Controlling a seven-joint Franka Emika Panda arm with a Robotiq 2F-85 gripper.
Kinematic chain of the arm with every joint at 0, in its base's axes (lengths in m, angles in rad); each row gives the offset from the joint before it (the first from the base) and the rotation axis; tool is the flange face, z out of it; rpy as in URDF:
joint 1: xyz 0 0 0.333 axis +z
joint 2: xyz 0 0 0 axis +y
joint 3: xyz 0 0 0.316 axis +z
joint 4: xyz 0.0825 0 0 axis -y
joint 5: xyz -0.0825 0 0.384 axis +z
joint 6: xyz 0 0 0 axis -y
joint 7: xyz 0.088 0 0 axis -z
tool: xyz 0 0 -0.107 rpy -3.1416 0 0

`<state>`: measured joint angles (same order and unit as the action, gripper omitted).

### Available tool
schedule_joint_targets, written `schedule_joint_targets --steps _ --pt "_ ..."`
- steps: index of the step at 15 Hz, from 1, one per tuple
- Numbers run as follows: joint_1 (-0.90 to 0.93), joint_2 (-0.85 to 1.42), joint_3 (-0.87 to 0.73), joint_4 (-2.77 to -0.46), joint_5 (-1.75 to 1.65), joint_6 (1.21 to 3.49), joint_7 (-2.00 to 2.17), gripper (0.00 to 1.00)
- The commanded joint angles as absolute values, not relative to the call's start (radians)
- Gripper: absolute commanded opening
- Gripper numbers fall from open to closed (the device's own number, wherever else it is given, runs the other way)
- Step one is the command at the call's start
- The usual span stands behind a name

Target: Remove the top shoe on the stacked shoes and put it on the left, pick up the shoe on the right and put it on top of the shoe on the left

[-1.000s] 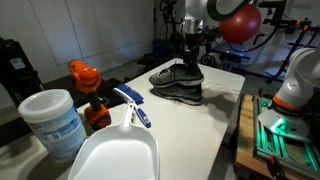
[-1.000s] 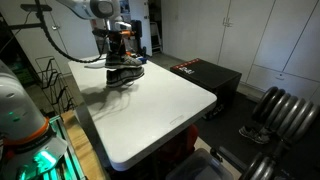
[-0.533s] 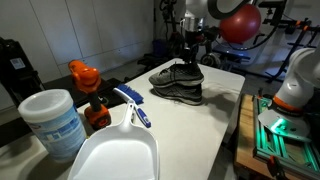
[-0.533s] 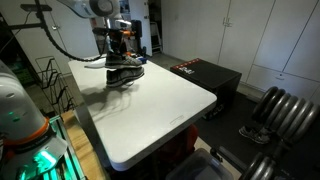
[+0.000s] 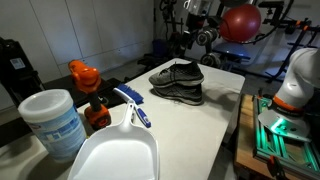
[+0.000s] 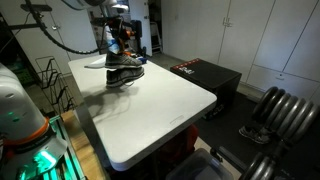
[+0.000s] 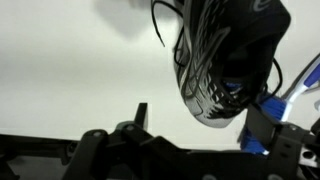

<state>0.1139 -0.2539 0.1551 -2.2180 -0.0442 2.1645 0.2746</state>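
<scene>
The stacked shoes (image 5: 178, 82), dark grey-black mesh sneakers with black laces, lie one on the other on the white table (image 5: 225, 105). They also show in an exterior view (image 6: 124, 71). My gripper (image 5: 197, 42) hangs a short way above them, open and empty, and also shows in an exterior view (image 6: 117, 38). In the wrist view the top shoe (image 7: 225, 55) fills the upper right, below my spread fingers (image 7: 200, 122). Something blue (image 7: 292, 92) shows beside the shoe.
Near the camera stand a white dustpan (image 5: 115, 155), a white tub (image 5: 52, 120), an orange power drill (image 5: 86, 85) and a blue-handled brush (image 5: 133, 105). A black box (image 6: 205, 75) stands past the table's far side. A red ball (image 5: 240, 22) hangs behind the arm.
My gripper was down at the top shoe; it has risen straight up and away from it. The shoes have not moved.
</scene>
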Motion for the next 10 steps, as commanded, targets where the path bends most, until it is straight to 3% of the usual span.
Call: schedule_joint_targets --steps 1,10 --pt "0.112 -0.396 0.141 -2.28 0.019 2.182 0.278 1.0" --pt "0.1 -0.598 0.118 -2.225 0.134 1.776 0.267 1.0"
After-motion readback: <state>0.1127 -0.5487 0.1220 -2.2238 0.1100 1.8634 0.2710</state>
